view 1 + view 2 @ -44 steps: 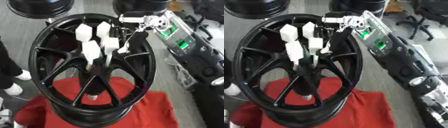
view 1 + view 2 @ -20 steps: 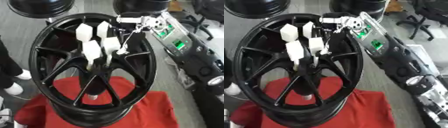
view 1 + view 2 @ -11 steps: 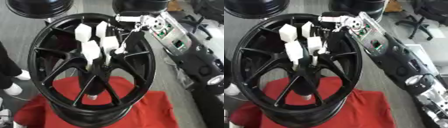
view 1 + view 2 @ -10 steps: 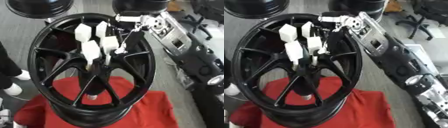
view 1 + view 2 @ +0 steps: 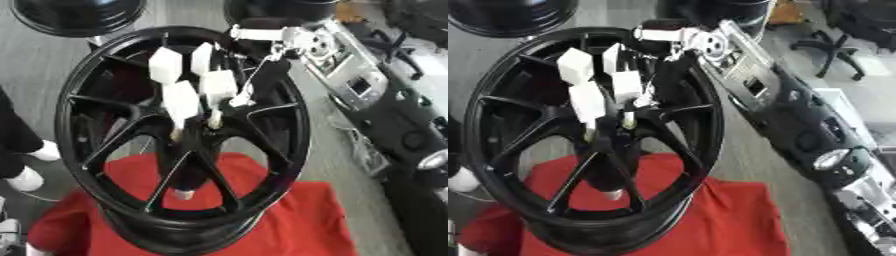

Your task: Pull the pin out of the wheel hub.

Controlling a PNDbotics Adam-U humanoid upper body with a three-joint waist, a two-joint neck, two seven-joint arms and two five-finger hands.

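The wheel hub (image 5: pixel 131 150) lay almost flat over a red cloth (image 5: pixel 289 225) — a glossy black rim with thin, straight spokes that met at a dark centre. The cloth looked soft and matte, lying flat under the near edge of the rim. From the centre, four white pins stuck out toward the camera, each with a blocky, rectangular head on a thin pale stem. The front pin (image 5: pixel 181 102) was the lowest and nearest, a second pin (image 5: pixel 219 86) stood just beside it on the right, and two more pins (image 5: pixel 166 65) rose behind them.

The right hand (image 5: pixel 658 75) reached in from the upper right, over the rim's far edge, at the end of a black arm (image 5: pixel 798 125) with silver joints and an exposed panel. Its dark fingers (image 5: pixel 258 82) pointed down among the spokes, close beside the second pin. Whether they pinched the pin or only lay next to it, I could not tell, because black fingers and black spokes merged together.
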